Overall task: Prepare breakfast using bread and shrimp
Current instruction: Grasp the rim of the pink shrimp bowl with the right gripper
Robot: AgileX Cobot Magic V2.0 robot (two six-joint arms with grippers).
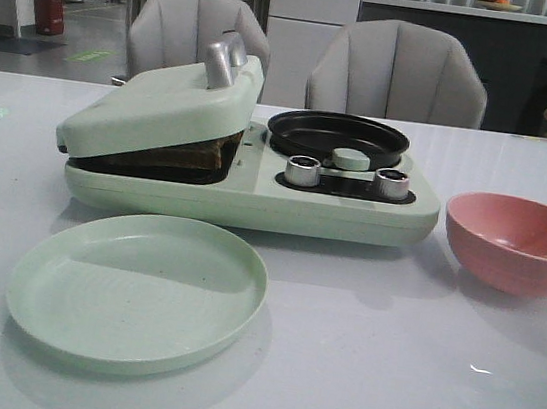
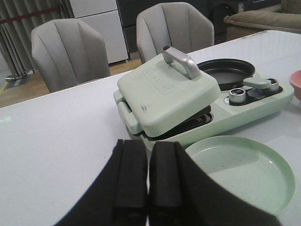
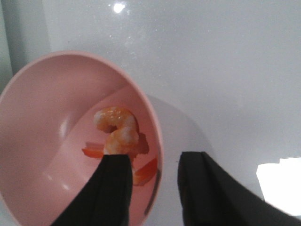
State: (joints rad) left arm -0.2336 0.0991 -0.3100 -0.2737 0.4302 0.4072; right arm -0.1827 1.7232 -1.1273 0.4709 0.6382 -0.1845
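The bread (image 1: 184, 153) lies inside the pale green breakfast maker (image 1: 254, 197), its brown edge showing under the half-lowered lid (image 1: 161, 99). The shrimp (image 3: 116, 129), curled and orange-white, rest in the pink bowl (image 3: 42, 117) with orange bits beside them. My right gripper (image 3: 154, 157) is open above the bowl's rim, with one finger over the inside and the other over the table. My left gripper (image 2: 148, 143) is shut and empty, hovering over the table near the green plate (image 2: 244, 174). A bit of my right gripper shows at the right edge of the front view.
The maker's right side holds a round black pan (image 1: 338, 137) and two silver knobs (image 1: 303, 171). The plate (image 1: 136, 287) lies in front of the maker, and the pink bowl (image 1: 521, 242) stands to its right. Two grey chairs (image 1: 397, 70) stand behind the table.
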